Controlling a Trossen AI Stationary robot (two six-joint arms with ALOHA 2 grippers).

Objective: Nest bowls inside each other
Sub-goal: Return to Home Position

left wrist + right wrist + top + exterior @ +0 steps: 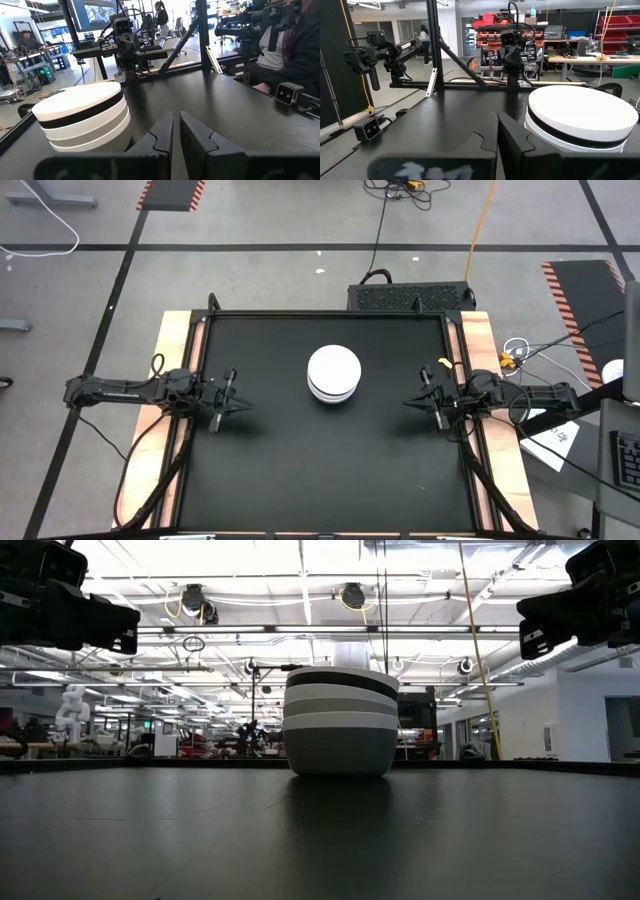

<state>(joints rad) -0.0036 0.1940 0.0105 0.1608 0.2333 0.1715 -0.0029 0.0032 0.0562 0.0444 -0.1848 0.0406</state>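
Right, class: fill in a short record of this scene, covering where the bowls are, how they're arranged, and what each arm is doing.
bowls: one nested stack, near the middle of the black table
stack order: white bowl on top, black bowl just below it, grey bowl at the base
loose bowls: none in view
left pincer: shut, holding nothing, raised at the table's left side, apart from the stack
right pincer: shut, holding nothing, raised at the right side, apart from the stack

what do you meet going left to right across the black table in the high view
dark two-finger left gripper → nested stack of round plain bowls, a white one on top → dark two-finger right gripper
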